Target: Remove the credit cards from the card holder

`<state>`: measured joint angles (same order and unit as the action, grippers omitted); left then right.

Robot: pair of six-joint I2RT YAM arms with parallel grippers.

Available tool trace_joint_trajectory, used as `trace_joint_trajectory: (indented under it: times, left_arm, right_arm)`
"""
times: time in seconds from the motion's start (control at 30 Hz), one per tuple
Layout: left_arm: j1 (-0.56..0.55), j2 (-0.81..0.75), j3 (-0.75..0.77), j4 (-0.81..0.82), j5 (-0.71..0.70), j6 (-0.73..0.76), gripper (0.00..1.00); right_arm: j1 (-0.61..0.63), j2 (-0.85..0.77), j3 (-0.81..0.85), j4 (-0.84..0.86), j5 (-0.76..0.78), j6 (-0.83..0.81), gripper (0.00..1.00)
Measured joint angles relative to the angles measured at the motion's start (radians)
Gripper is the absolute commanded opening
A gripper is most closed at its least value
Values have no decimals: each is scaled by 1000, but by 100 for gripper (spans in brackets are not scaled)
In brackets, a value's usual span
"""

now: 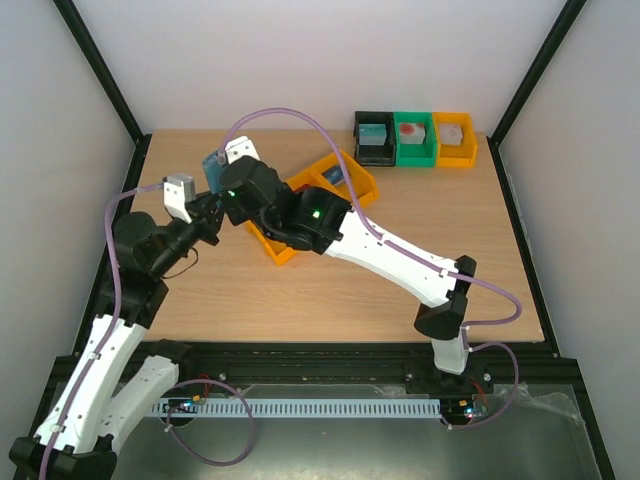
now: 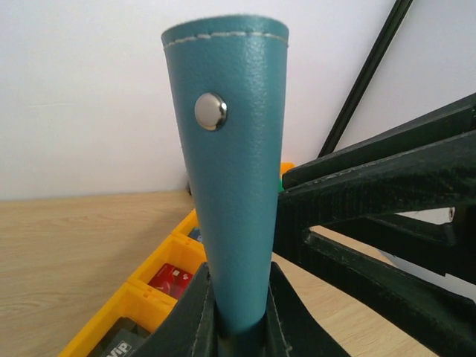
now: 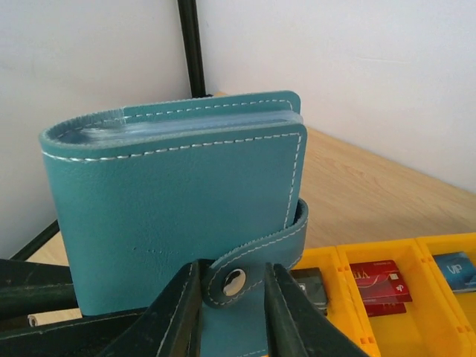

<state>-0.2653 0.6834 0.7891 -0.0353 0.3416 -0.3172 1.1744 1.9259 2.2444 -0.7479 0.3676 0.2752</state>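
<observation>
Both grippers are on the teal stitched-leather card holder [image 3: 178, 201], held folded & upright over the back-left of the wooden table [image 1: 330, 290]. Left gripper [image 2: 238, 271]: jaws pinching the snap-studded cover from below. Right gripper [image 3: 232, 269]: jaws part open around the snap strap's edges. You've 3 thin plastic credit cards lying in the yellow divided plastic tray [image 3: 372, 251], one per compartment: dark grey card [image 3: 309, 286], red card [image 3: 379, 282], blue card [image 3: 454, 269].
</observation>
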Motion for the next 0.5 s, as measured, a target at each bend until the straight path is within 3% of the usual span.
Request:
trace_joint_trajectory:
  times: [0.4, 0.5]
  left_arm:
    - [-18, 14, -25, -45, -84, 131, 2]
    - [-30, 14, -40, -42, -119, 169, 2]
  right_arm:
    - [0, 79, 36, -48, 43, 7, 21]
    - [-11, 92, 43, -58, 14, 28, 17]
